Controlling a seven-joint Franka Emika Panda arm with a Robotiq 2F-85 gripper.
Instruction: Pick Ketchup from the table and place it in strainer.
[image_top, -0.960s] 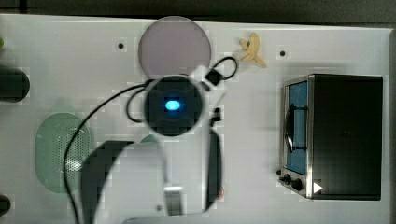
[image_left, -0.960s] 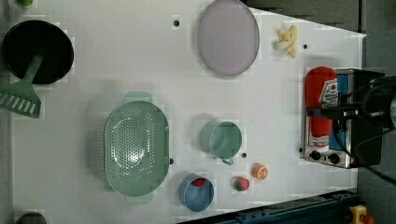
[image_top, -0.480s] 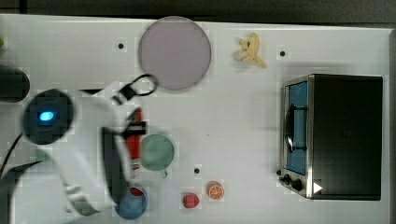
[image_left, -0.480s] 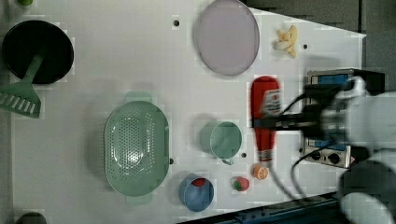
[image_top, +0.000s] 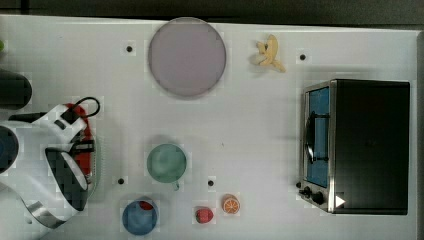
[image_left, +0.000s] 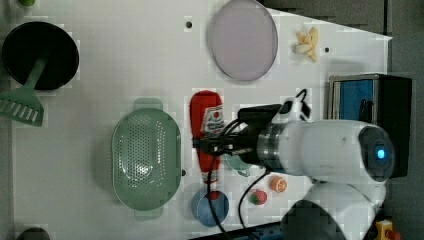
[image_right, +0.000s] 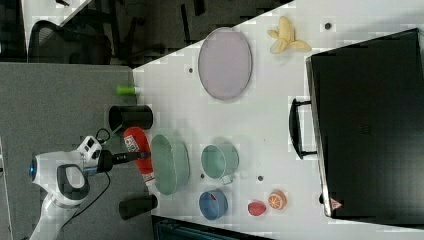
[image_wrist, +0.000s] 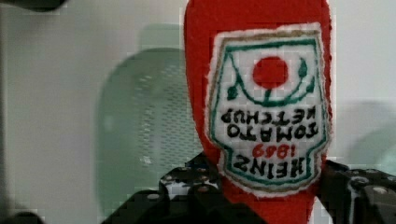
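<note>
We have the Ketchup (image_left: 206, 131) off the counter (image_left: 100, 75) and carried in the end effector (image_left: 210, 146), whose jaws are closed about halfway onto the bottle; the wrist view confirms the grip, with the Ketchup (image_wrist: 261, 102) label facing the camera and the fingers (image_wrist: 187, 186) pressing in at either side near its narrow end. So the pick is done. In the left view the bottle hangs just beside the strainer (image_left: 146, 158), on the left view's right of the basket, apparently not yet over its perforated middle. In the right view the Ketchup (image_right: 139, 152) sits next to the strainer (image_right: 170, 164) rim as well. What remains, we judge, is a short carry over the basket, a lowering, and a release, so the task looks well past its midpoint
</note>
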